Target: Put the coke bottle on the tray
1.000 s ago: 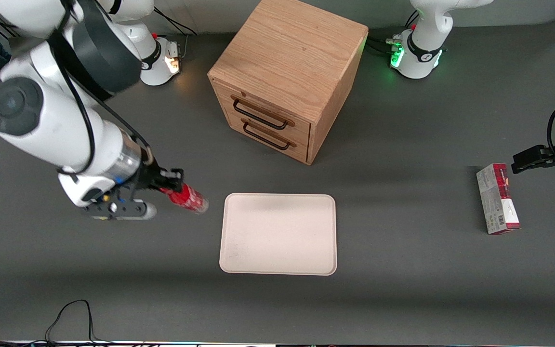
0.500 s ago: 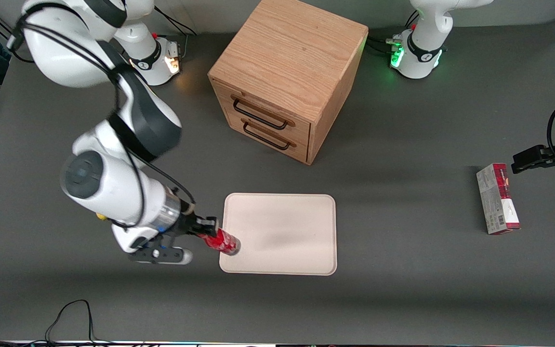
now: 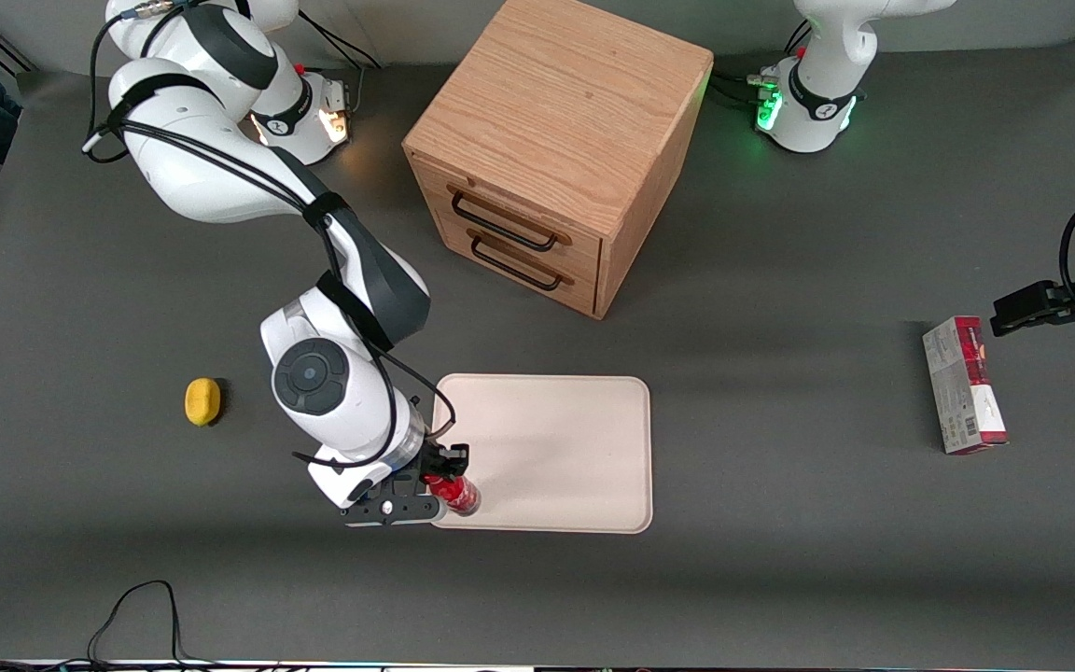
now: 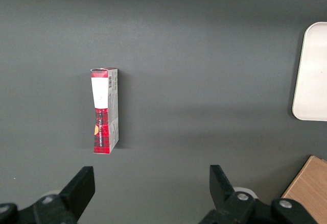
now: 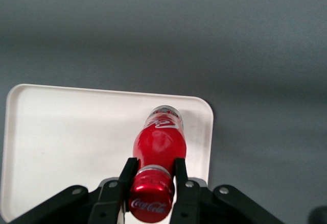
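So the biggest thing on the table is the wooden drawer cabinet point(image 3: 556, 149), both drawers shut, sitting farther from the front camera than everything that matters here. You can ignore it.

Next down, the tray point(image 3: 556, 448). Flat cream rectangle with a low rim, and nothing is lying loose in it as far as I can see. The only thing over it is what you're carrying.

Your gripper point(image 5: 153, 175) is over the tray corner that's nearest the front camera, at the working arm's end. The fingers are clamped snug on the neck of the coke bottle point(image 5: 159, 142), just under the red cap. The bottle hangs base-down from them, long axis close to upright, maybe leaning a touch.

The relation that counts: the wrist view puts the clear base inside the rim, but close to the corner. I honestly can't tell if the base is touching the tray floor or a bit above it.

If it were me I'd go straight down and let go, watching that rim.

The red-and-grey carton box point(image 3: 964, 385) and yellow lump point(image 3: 202, 401) are well clear.
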Action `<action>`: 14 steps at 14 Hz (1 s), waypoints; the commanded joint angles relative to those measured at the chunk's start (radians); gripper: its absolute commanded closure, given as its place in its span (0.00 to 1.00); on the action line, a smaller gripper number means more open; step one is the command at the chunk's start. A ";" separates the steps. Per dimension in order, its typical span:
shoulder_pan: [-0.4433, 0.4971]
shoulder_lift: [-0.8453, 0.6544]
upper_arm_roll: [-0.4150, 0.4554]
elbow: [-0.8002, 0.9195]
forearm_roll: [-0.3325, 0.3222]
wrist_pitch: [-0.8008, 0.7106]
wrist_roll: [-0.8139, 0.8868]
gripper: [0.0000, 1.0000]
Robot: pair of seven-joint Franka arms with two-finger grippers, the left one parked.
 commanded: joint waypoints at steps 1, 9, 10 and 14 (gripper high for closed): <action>0.002 0.006 0.010 0.002 -0.048 0.006 -0.010 0.95; -0.005 0.005 -0.010 -0.070 -0.080 0.081 0.002 0.00; -0.006 0.002 -0.010 -0.073 -0.097 0.085 0.004 0.00; -0.030 -0.119 -0.007 -0.140 -0.045 0.033 0.051 0.00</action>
